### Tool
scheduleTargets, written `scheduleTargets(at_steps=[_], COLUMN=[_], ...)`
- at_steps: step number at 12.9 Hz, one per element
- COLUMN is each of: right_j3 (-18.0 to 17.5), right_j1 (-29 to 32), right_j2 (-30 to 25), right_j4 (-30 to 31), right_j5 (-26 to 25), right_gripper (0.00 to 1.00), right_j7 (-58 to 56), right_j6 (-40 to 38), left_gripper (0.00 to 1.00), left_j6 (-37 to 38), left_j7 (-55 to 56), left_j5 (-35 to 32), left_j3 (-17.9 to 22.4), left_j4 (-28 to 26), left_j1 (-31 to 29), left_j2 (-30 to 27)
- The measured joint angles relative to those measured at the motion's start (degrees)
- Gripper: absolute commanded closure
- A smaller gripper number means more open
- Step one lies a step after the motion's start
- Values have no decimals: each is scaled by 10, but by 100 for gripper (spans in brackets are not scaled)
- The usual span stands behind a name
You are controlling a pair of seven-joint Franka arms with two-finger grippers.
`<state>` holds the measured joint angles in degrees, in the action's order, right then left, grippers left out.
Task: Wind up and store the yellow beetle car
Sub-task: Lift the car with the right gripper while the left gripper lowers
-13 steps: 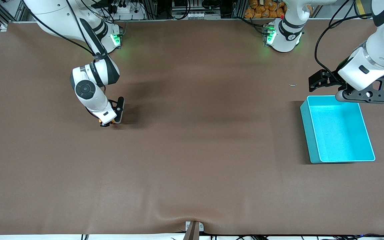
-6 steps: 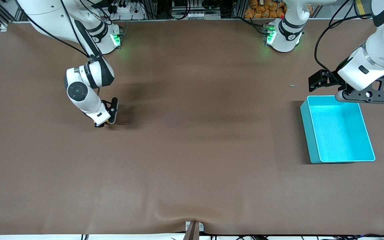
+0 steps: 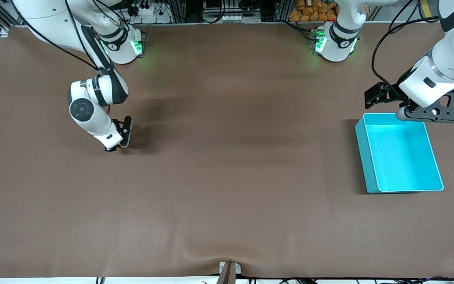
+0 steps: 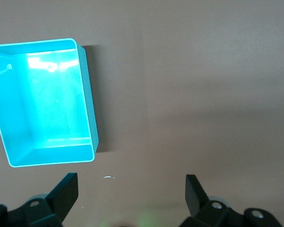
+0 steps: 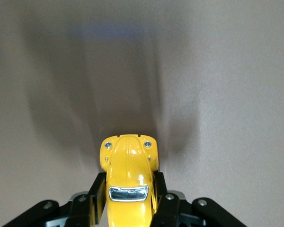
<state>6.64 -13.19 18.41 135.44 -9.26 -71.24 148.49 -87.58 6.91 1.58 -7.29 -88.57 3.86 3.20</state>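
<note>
From the front view I see my right gripper (image 3: 113, 148) down at the brown worktop (image 3: 227, 177) toward the right arm's end, with only a sliver of the yellow beetle car (image 3: 120, 146) showing under it, while my left gripper (image 3: 373, 98) waits in the air just off the turquoise bin (image 3: 362, 150). In the left wrist view my fingers (image 4: 66, 189) are spread wide with nothing between them, above bare worktop beside the bin. In the right wrist view my fingers (image 5: 98, 195) are clamped on both sides of the car, which sits against the worktop.
</note>
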Motion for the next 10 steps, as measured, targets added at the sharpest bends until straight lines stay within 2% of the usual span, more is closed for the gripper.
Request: scheduleTargets(at_steps=[7,10], right_j3=[1,1], right_j1=[54,68], right_j2=[0,0], right_j4=[2,2], right_j5=[0,-1], right_gripper=[65,65], right_j7=[-47,-52], right_j6=[7,9], left_gripper=[0,0], left_j6=[0,0], left_j7=[0,12], left_j5=[1,24], left_j3=[0,1], left_j4=[0,-3], left_j1=[0,-2], left_j2=[0,0])
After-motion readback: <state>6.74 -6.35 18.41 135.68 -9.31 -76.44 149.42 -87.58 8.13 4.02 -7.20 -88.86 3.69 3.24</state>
